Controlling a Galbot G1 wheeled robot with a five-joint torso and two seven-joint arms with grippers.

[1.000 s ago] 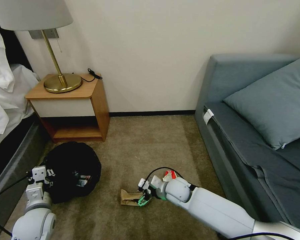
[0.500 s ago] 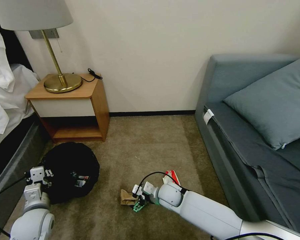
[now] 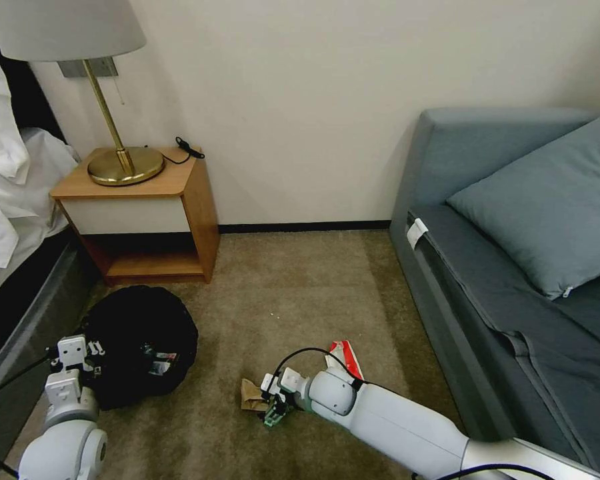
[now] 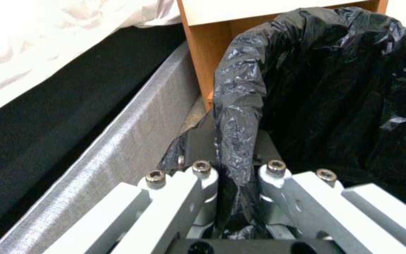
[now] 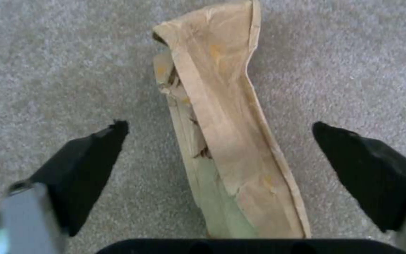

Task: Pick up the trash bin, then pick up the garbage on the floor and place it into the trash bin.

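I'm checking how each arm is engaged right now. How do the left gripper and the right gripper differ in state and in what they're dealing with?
The left gripper is shut on the black-bagged rim of the trash bin beside the nightstand; the right gripper is open. The left one grips its thing; the right one's fingers straddle the brown paper bag lying on the carpet, apart from it. Only the right one is low, near the floor.
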